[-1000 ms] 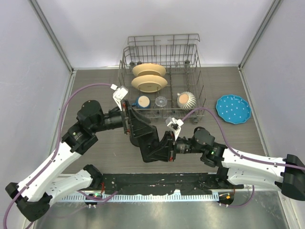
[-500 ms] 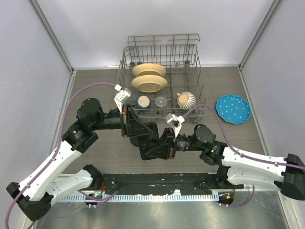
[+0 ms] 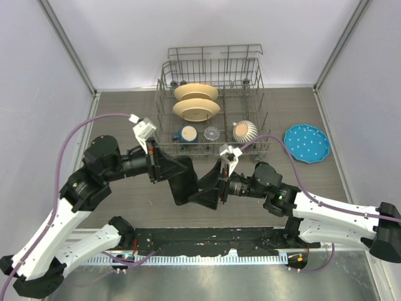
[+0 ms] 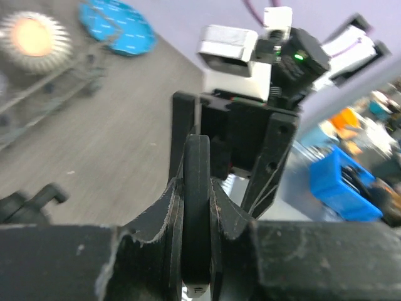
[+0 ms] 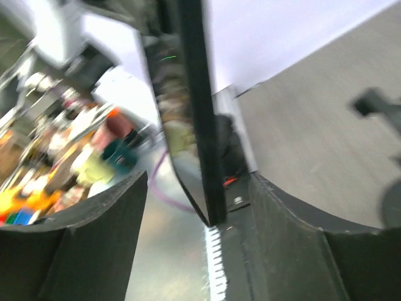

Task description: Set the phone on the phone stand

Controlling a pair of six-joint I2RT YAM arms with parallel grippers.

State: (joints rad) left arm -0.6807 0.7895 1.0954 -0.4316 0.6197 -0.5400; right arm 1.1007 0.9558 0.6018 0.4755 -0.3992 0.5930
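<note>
The phone (image 3: 185, 185) is a thin black slab held on edge above the table between both arms. My left gripper (image 3: 165, 170) is shut on it; in the left wrist view the phone (image 4: 196, 188) stands edge-on, pinched between the two pads of that gripper (image 4: 196, 197). My right gripper (image 3: 210, 189) faces it from the right and is open. In the right wrist view the phone's edge (image 5: 194, 94) hangs free between the spread fingers of the right gripper (image 5: 199, 179). A blurred black shape (image 5: 376, 103) on the table may be the phone stand; it is hidden in the top view.
A wire dish rack (image 3: 166, 75) stands behind the arms with two cream plates (image 3: 196, 101), a blue mug (image 3: 187, 133) and a ribbed bowl (image 3: 245, 130). A blue dotted plate (image 3: 306, 143) lies at the right. Side walls close in the table.
The left gripper has shut on the phone. The right gripper, which held it, has opened and let go. The left arm has drawn back to the left.
</note>
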